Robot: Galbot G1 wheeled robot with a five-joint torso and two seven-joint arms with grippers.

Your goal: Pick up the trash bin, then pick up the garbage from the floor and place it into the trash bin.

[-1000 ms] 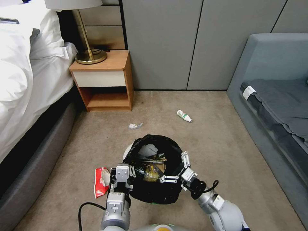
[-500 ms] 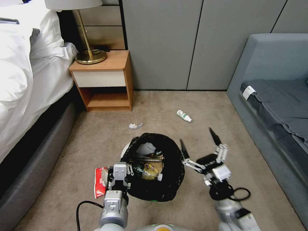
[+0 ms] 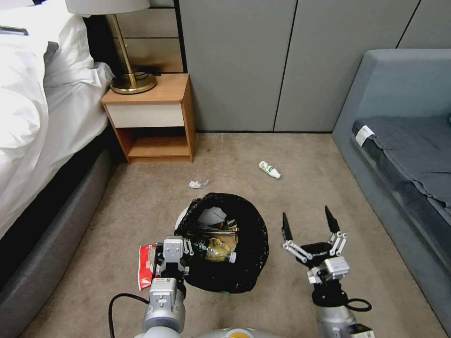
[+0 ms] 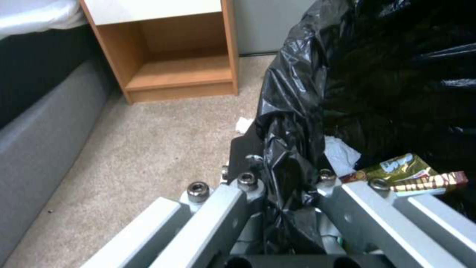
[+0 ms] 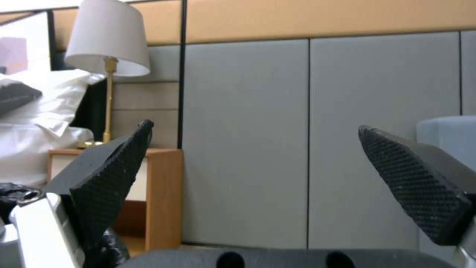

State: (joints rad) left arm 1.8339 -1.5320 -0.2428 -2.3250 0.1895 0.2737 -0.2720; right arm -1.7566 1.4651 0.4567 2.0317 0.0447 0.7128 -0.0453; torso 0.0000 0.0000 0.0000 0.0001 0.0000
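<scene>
Two grippers at work: left gripper (image 3: 173, 254) pinches the trash bin (image 3: 221, 249) rim, bin near the floor (image 3: 300, 197); right gripper (image 3: 310, 230) hovers beside, jaws spread. Best approach: line up squarely over the bottle (image 3: 269, 170).

Left gripper (image 3: 172, 256) clamped; right gripper (image 3: 308, 224) raised (fingers spread wide).
</scene>
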